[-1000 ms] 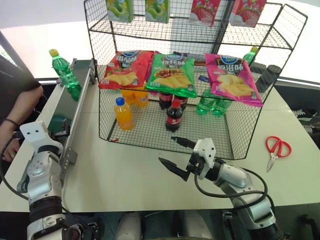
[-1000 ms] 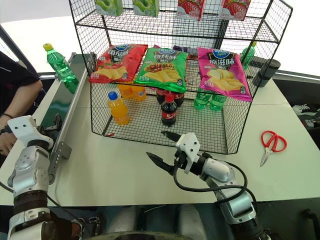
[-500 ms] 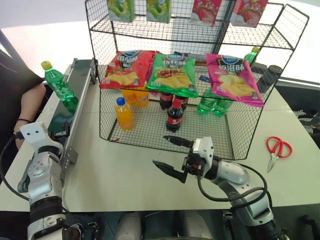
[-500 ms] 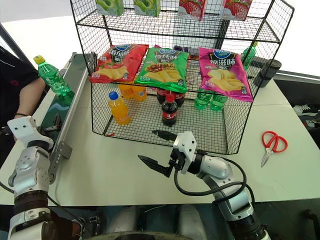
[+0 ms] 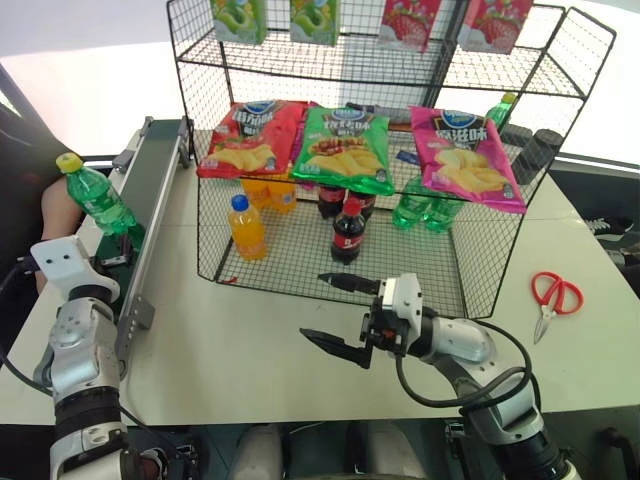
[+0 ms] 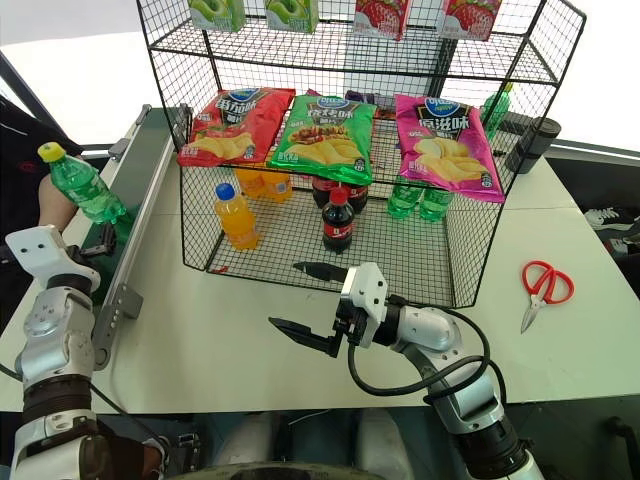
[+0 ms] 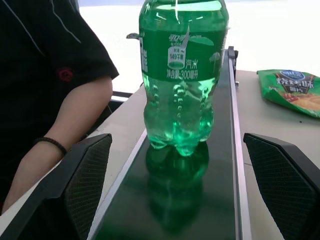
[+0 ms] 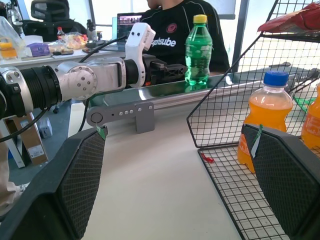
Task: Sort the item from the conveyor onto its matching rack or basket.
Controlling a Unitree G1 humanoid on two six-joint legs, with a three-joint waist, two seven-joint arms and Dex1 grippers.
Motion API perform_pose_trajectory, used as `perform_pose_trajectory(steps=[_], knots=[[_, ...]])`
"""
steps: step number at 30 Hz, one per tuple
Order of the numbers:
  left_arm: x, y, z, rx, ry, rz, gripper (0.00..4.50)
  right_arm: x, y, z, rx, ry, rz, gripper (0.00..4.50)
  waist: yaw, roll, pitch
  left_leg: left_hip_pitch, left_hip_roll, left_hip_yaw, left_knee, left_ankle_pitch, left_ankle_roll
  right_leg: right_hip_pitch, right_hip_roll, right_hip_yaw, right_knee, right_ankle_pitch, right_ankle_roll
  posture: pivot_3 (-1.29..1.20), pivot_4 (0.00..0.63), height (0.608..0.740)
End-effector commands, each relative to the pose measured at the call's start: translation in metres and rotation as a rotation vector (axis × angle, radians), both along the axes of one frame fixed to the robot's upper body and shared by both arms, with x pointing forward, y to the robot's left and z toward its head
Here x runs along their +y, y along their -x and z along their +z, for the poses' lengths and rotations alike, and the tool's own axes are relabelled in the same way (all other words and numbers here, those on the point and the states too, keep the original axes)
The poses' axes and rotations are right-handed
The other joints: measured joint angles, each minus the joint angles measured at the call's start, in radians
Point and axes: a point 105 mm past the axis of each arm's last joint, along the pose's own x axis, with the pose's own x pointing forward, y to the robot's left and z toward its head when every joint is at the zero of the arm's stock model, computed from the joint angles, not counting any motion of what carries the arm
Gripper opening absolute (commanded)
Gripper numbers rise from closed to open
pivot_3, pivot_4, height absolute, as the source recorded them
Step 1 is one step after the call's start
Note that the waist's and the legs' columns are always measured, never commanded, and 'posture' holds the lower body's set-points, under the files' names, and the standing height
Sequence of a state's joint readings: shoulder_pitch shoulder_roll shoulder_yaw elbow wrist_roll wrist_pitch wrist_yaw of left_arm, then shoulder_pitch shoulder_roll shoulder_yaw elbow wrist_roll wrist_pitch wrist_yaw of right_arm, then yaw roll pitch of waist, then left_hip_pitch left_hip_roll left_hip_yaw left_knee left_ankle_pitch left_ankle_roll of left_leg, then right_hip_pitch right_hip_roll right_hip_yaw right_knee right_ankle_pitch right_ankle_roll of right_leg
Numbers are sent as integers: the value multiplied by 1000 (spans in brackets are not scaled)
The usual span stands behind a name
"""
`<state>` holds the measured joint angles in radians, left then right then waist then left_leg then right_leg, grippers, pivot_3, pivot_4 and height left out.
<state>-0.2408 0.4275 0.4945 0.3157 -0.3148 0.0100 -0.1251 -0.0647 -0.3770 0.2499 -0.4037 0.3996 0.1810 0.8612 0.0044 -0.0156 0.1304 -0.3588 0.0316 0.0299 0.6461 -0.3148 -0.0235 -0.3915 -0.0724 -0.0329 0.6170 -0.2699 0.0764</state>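
Note:
The item, a clear-green bottle (image 5: 97, 197) with a yellow cap, stands upright on the conveyor (image 5: 152, 190), a dark green belt along the table's left edge. My left gripper (image 7: 185, 192) is open at the belt's near end. Its fingers (image 7: 82, 187) point along the belt at the bottle (image 7: 182, 80), which stands just past their tips. My right gripper (image 5: 335, 313) hovers open and empty over the table in front of the black wire rack (image 5: 203, 225), pointing left toward the conveyor (image 8: 170, 90).
The rack's bottom tier holds orange bottles (image 5: 247, 227), cola bottles (image 5: 347, 231) and green bottles (image 5: 420, 208). Chip bags (image 5: 345, 150) lie on the tier above. Red scissors (image 5: 553, 297) lie on the table at the right. A person's arm (image 7: 60, 107) rests beside the belt's left side.
The green bottle has travelled down the belt toward my left gripper. My right gripper has swung a little to the left. The person's arm has drawn back.

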Motion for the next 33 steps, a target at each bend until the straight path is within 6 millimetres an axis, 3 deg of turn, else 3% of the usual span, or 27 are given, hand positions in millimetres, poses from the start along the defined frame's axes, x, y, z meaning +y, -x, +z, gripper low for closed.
perform_pose_trajectory(steps=[1, 9, 12, 14, 17, 26, 28, 33], knots=[[8, 3, 16, -52, -31, 34, 4500, 2, 1, 11, -27, -32, 18, 4484, 0, 0, 0, 0, 0, 0, 0, 0, 0, 0, 0, 0, 0, 0, 0, 0, 150, 740], [10, 3, 13, -38, -35, 60, 4500, 3, -1, 15, -24, -35, 20, 4484, 0, 0, 0, 0, 0, 0, 0, 0, 0, 0, 0, 0, -1, 0, 0, 0, 150, 740], [10, 3, 12, -34, -27, 61, 3616, 3, -1, 15, -23, -35, 20, 4500, 0, 0, 0, -1, 0, 0, -1, 0, 0, -1, -1, 0, -1, 0, 0, 0, 150, 740], [10, 3, 12, -33, -30, 59, 2741, 3, -1, 16, -23, -35, 19, 4500, 3, 0, 0, -1, 0, 0, -1, 0, 0, -1, -1, 0, -1, 0, 0, 0, 150, 740], [9, 3, 17, -40, -47, 40, 2695, 3, -1, 17, -22, -36, 16, 4500, 4, 0, 0, -1, -1, 0, -1, 0, 0, 0, -2, 0, -1, 0, -1, 0, 150, 740], [-5, 8, 83, -200, -162, -112, 2695, 0, -3, 18, -17, -21, 20, 4500, -1, -3, -1, -11, -2, 0, 0, 1, -1, -9, -3, -1, -1, 0, 0, 0, 150, 740], [-16, 10, 100, -256, -161, -177, 2695, -1, -3, 18, -16, -17, 24, 4500, -3, -3, -1, -14, -2, 0, 0, 1, -1, -11, -4, -1, -1, 0, 0, 0, 150, 740], [-59, 17, 116, -311, -128, -439, 2695, -5, -6, 17, -22, -4, 20, 4500, -10, -2, 0, -14, -5, 0, 0, 1, -1, -11, -6, -1, -1, 0, 0, 0, 150, 740]])
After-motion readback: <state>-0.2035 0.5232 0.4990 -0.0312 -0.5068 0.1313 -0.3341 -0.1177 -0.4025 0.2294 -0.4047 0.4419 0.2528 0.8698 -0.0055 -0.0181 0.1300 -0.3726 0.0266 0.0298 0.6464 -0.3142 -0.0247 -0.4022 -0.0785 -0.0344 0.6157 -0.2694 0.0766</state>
